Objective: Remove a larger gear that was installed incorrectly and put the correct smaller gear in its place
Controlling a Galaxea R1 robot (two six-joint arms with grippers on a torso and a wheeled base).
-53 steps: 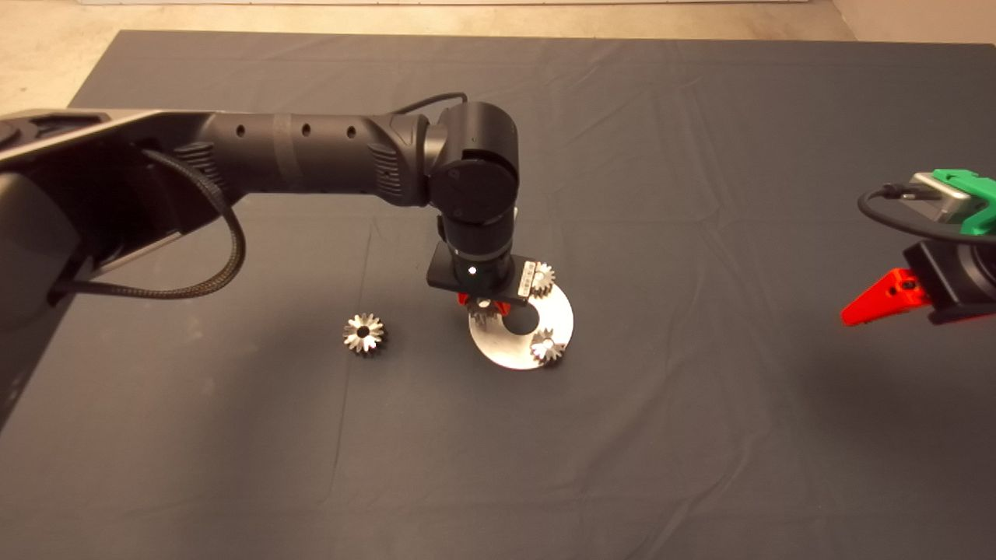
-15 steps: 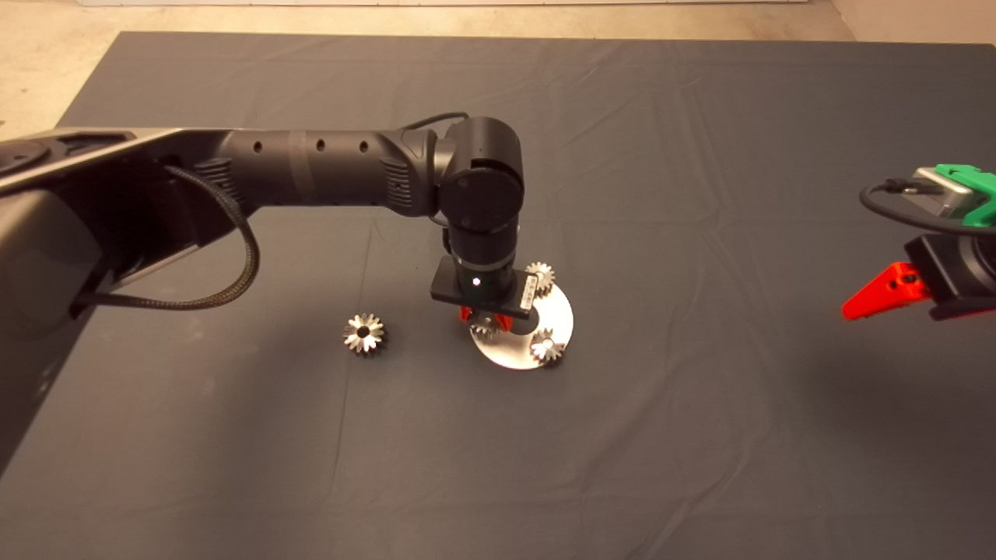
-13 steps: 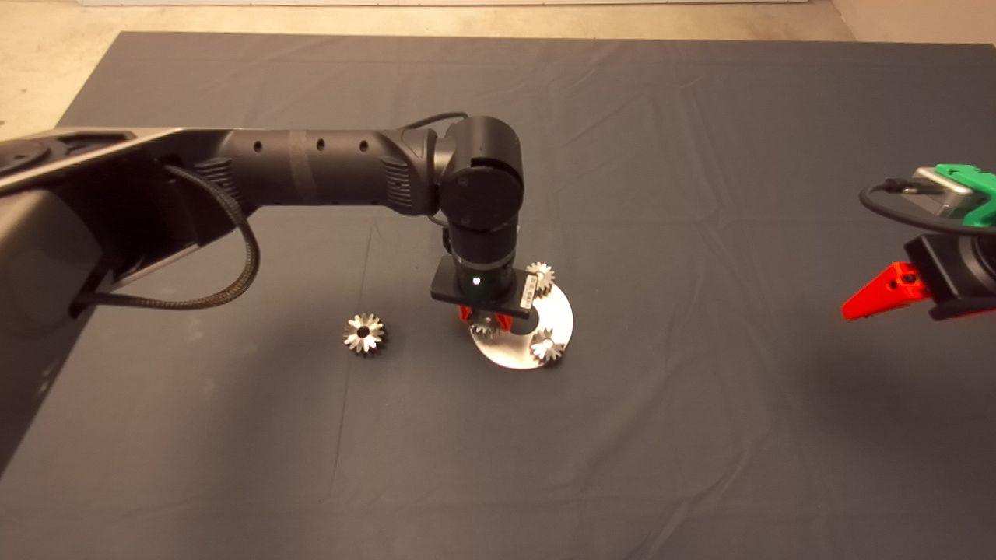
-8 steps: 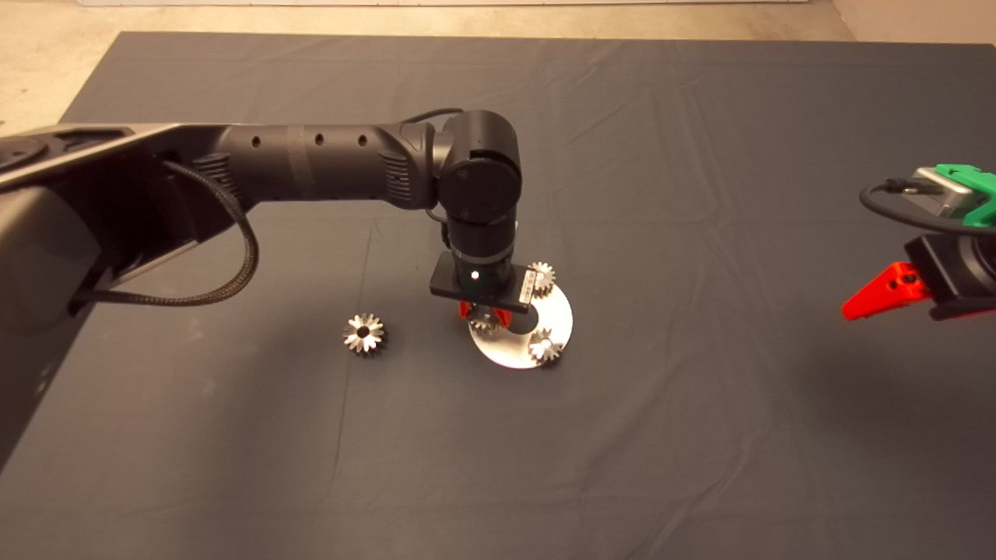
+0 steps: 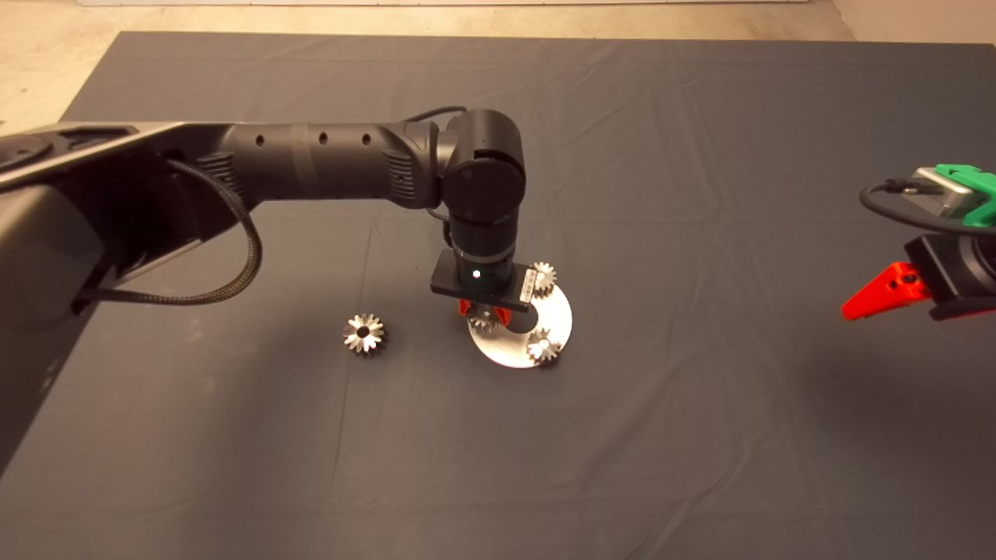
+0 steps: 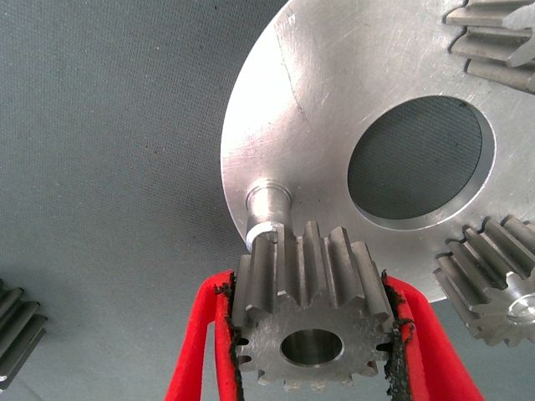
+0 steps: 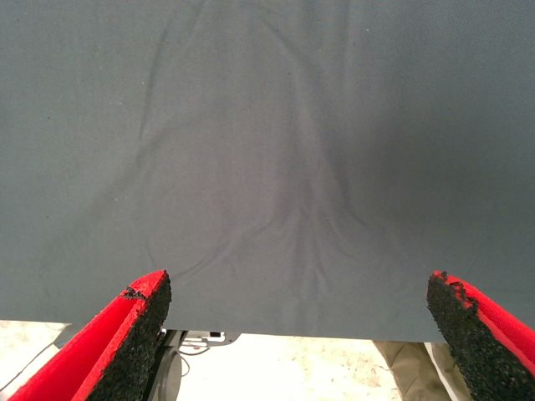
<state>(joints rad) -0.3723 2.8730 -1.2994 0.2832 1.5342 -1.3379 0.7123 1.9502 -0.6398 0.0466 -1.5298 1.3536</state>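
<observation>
- Shifted slightly since the earlier head frames: left arm's elbow joint a touch further right, left gripper (image 5: 484, 313) a little lower over the plate's left edge; plate and its gears nudged a hair. Larger gear unmoved, right arm unmoved.
- Left gripper (image 6: 311, 334) clamped on the smaller gear (image 6: 311, 322), red fingers (image 6: 197, 351) pressing the teeth on both sides, black pads against the tooth flanks.
- Smaller gear held with bore facing the wrist camera, tilted, just beside a short metal peg (image 6: 266, 209) at the plate rim; bore not over the peg, gear not seated.
- Round silver plate (image 6: 334, 92) flat on the dark mat (image 5: 622, 435), large round hole (image 6: 418, 159) through its middle, mat showing through.
- Two other short-toothed gears on the plate: one at the far rim (image 5: 542, 277), one at the near rim (image 5: 542, 346); both partly visible in the left wrist view (image 6: 493, 276), (image 6: 493, 42).
- Smaller gear in head view (image 5: 484, 320) mostly hidden under the wrist, just above the plate's left edge (image 5: 498, 354).
- Larger gear (image 5: 363, 334) lying flat on the mat, left of the plate, well apart, dark centre hole up; edge of its teeth visible in the left wrist view (image 6: 17, 330).
- Right gripper (image 5: 871, 299) parked at the right edge of the mat, away from the work; fingers (image 7: 117, 334) spread wide apart, nothing between them, only mat and a strip of floor beyond.
</observation>
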